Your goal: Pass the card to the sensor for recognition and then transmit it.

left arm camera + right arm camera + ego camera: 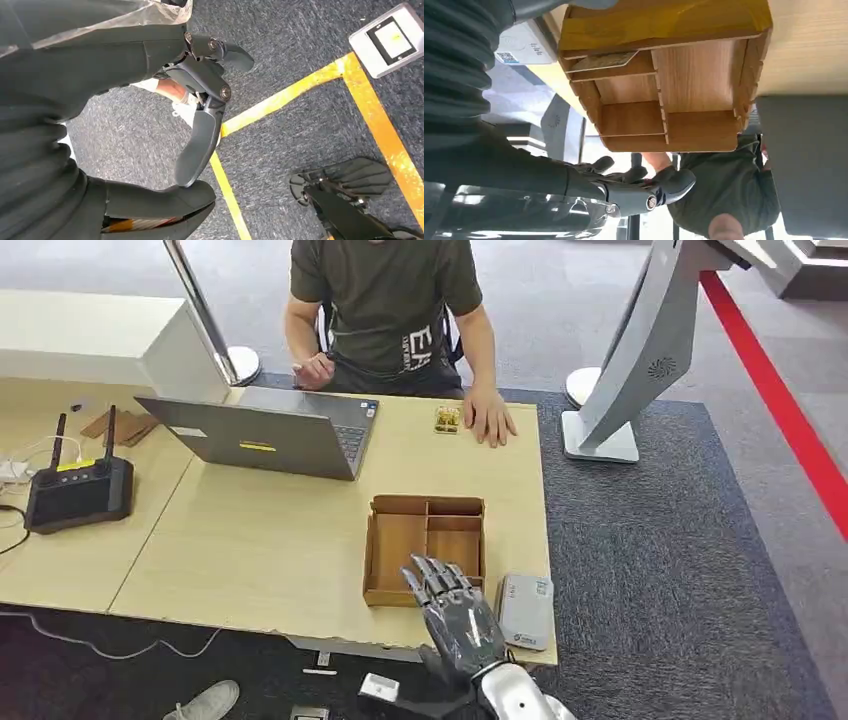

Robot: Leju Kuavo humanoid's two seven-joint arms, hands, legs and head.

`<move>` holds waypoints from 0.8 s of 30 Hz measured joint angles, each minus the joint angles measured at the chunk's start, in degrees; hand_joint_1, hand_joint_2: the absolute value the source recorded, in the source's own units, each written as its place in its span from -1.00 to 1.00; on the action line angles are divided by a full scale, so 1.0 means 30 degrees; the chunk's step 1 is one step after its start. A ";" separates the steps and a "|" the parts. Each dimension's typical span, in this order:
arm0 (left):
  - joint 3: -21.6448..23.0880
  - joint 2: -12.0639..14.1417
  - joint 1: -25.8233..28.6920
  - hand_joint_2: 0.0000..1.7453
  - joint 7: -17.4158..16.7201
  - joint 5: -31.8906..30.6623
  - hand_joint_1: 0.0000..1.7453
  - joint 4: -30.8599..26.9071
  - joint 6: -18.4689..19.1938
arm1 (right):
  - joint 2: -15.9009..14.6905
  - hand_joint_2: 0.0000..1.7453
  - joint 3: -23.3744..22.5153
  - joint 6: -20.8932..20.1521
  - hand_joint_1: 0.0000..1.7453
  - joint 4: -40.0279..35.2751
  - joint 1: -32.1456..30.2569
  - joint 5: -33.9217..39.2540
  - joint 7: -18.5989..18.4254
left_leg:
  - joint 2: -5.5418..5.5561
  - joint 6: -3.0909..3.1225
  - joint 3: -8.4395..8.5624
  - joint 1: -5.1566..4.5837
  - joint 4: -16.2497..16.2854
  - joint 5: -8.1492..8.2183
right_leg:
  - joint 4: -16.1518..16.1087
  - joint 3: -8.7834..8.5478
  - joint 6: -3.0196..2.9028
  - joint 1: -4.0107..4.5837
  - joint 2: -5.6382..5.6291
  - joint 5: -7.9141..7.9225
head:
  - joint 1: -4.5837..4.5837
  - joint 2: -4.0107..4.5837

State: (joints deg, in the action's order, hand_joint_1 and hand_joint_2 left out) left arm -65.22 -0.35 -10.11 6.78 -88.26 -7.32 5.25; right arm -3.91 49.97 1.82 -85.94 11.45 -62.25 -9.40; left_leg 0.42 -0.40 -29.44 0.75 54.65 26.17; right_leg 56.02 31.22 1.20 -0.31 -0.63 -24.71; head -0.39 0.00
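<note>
Note that the card (604, 61) is largely hidden: in the right wrist view you see one pale edge of it lying in a corner compartment of the wooden tray (385, 550), on the side nearest the grey sensor (526, 611). Your right hand (455, 615) hovers over the tray's near edge, fingers (432, 577) spread and holding nothing. Your left hand (200, 95) hangs above the carpet, fingers apart and empty. On the table (260, 560) you can count one laptop (270, 435), one black remote controller and one small gold object (447, 419). A person (385, 310) sits opposite, one hand beside that object.
</note>
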 joint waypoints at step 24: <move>-0.0255 -0.0022 0.0114 1.00 -0.0022 0.0102 -1.00 -0.0007 -0.0022 | 0.0940 1.00 -0.0174 0.1551 -1.00 0.4800 0.1066 -0.2527 -0.1245 | 0.0001 0.0000 0.0001 0.0000 0.0000 0.0000 | 0.0000 0.0003 -0.0001 -0.0001 0.0001 0.0000 | 0.0000 0.0000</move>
State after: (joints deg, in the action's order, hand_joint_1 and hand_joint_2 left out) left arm -65.99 -0.42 -9.76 6.71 -87.95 -7.34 5.18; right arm -1.09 49.44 6.47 -71.54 14.65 -69.83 -13.13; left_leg 0.42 -0.40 -29.44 0.75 54.65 26.17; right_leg 56.03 31.23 1.20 -0.31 -0.62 -24.71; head -0.39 0.00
